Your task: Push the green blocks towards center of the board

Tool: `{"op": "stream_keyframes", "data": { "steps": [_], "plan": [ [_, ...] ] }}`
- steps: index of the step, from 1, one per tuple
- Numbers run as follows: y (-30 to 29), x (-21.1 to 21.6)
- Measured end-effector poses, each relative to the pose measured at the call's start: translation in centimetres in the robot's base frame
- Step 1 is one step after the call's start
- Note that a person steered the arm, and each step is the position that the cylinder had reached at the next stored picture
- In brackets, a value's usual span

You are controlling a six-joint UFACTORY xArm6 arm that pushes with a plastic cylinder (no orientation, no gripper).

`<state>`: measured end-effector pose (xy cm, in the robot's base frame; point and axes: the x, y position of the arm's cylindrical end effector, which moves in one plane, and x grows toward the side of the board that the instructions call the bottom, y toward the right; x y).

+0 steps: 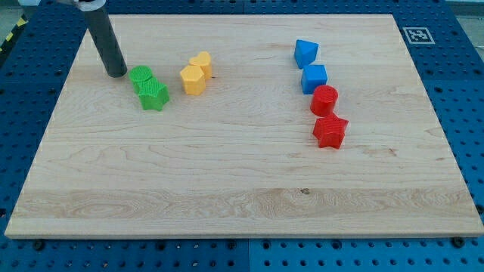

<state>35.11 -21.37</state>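
Two green blocks sit at the view's upper left of the wooden board [227, 174]: a green round block [141, 76] and a green star-shaped block [154, 95] touching just below and right of it. My tip [116, 73] rests on the board just left of the green round block, close to it or touching. The dark rod rises from there toward the view's top left.
Two yellow blocks [196, 73] sit right of the green pair. At the view's right, a column holds a blue block [305, 53], a blue cube [314, 78], a red round block [324, 99] and a red star-shaped block [330, 131].
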Motion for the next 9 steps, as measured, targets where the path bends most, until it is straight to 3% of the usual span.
{"op": "stream_keyframes", "data": {
  "steps": [9],
  "plan": [
    [3.0,1.9]
  ]
}}
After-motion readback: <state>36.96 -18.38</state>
